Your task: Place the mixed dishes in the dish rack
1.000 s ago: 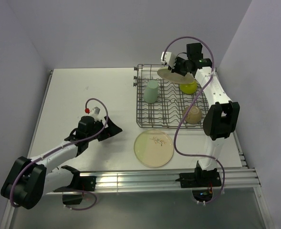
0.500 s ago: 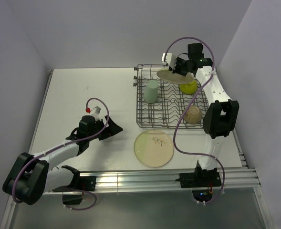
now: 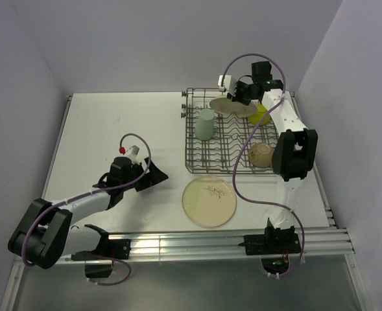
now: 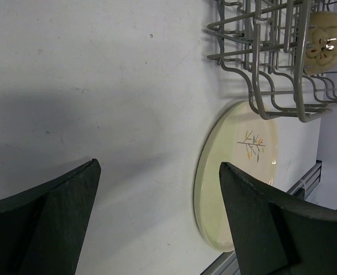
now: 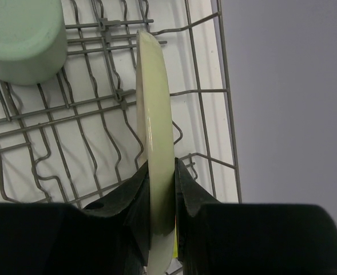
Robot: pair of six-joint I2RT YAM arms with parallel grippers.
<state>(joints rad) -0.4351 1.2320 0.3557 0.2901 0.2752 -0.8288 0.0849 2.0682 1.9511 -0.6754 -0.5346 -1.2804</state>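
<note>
Plate [image 5: 155, 114] pinched edge-on in the right gripper [image 5: 161, 172] is hovering over the rack [image 3: 210, 155], likely toppling flat if released while missing a tine slot.

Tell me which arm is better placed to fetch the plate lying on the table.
Left. The left gripper is open, low over the table and facing that plate, with nothing between them. The right gripper is shut on the other plate above the rack.

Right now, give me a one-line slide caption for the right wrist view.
Right gripper pinches a cream plate by its rim, edge-on over the dish rack, a mint-green cup beside it.
</note>
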